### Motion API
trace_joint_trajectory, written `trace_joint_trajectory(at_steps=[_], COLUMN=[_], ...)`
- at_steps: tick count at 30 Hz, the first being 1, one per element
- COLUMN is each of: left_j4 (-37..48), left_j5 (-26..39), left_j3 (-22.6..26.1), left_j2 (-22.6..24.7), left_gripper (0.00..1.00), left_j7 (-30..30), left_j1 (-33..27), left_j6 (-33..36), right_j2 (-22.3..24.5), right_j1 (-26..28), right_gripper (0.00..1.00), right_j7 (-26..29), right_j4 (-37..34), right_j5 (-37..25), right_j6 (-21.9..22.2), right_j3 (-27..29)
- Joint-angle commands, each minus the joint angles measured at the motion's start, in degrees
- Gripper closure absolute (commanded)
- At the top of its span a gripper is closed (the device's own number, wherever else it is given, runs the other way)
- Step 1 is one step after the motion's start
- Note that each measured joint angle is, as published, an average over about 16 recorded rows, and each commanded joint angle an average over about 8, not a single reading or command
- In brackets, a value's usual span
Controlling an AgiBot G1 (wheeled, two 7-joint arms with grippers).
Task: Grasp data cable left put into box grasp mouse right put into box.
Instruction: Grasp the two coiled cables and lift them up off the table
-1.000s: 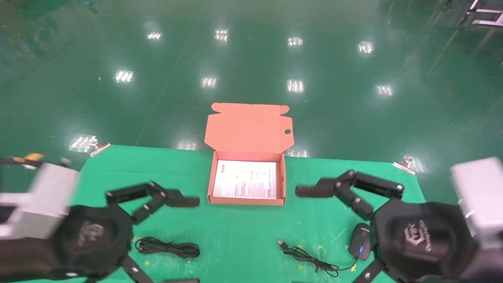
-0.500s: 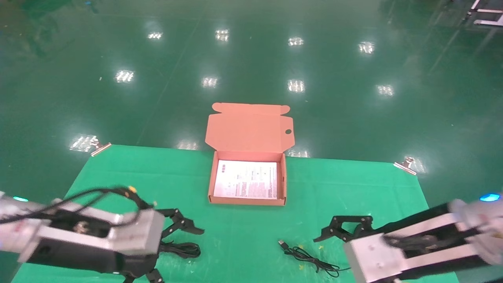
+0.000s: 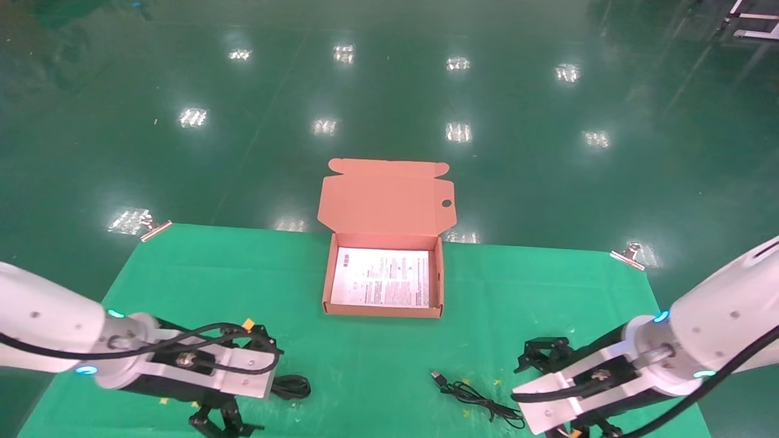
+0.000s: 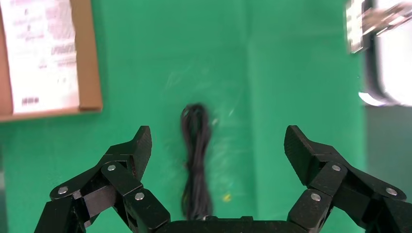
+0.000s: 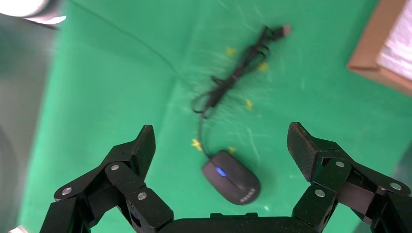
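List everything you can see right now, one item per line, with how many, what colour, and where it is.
box: one, orange-brown cardboard, lid open, middle of the far part of the cloth.
printed sheet: one, white, lying inside the box.
data cable: one, black bundle, on the cloth near the robot's left side, under the left gripper.
mouse: one, black with a blue light, on the cloth near the robot's right side, under the right gripper.
mouse cord: one, black with a USB plug, lying loose beside the mouse.
cloth: one, green, covering the table.
clips: two, metal, at the cloth's far corners.
left gripper: one, black, open, hovering above the data cable.
right gripper: one, black, open, hovering above the mouse.
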Motion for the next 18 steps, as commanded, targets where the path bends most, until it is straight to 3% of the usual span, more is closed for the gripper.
trace_joint_trajectory(at_steps=[1,12,18], left_j4=[-0.2,12.0,21.4], left_j5=[3.2,10.0,10.3], left_j3=[0.9,2.5,2.4], left_j2=[0.7,5.9,8.9], left_gripper=[0.0,0.0,0.0], left_j7=[-0.3,-2.9,-3.5], left_j1=[0.5,1.4,1.0], left_j6=[-1.8,-8.3,-10.1], right_j2=[-0.5,-1.0,-1.7], right_j1=[-0.9,-8.6,-12.0], right_gripper=[0.0,0.0,0.0], right_j7=[1.1,8.8,12.8], right_j4=[0.0,-0.5,-2.0], right_j5=[-2.1,-11.9,-15.3], right_j6=[2.0,15.1,19.8], right_j3=[-0.7,-1.4,-1.7])
